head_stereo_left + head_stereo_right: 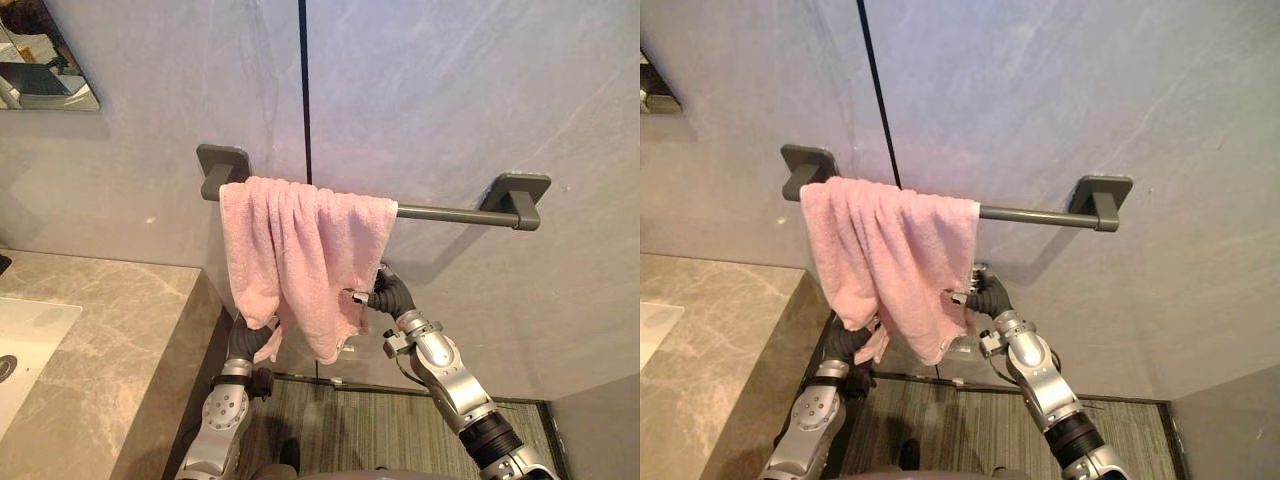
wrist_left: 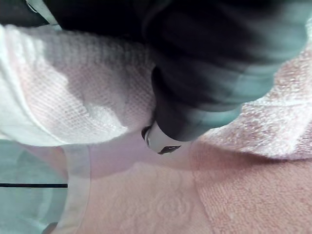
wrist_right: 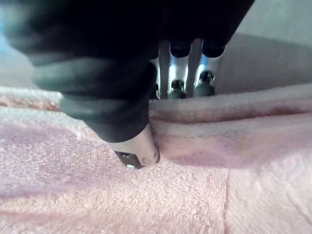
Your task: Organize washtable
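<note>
Pink towel (image 1: pixel 300 250) draped over wall bar (image 1: pixel 450 213); right hand (image 1: pixel 385 295) pinches towel edge between thumb and fingers; left hand (image 1: pixel 245 340) under lower edge, grip cannot be told

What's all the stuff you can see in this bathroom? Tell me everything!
towel: 1, pink, draped over the bar's left end
towel bar: 1, dark grey, on the wall
wall: 1, grey, behind the bar
counter: 1, beige marble, lower left
sink: 1, white, set in the counter
mirror: 1, upper left corner
floor: 1, grey striped, below
left hand: 1, silver and dark, at the towel's lower left
right hand: 1, silver and dark, pinching the towel's right edge
</note>
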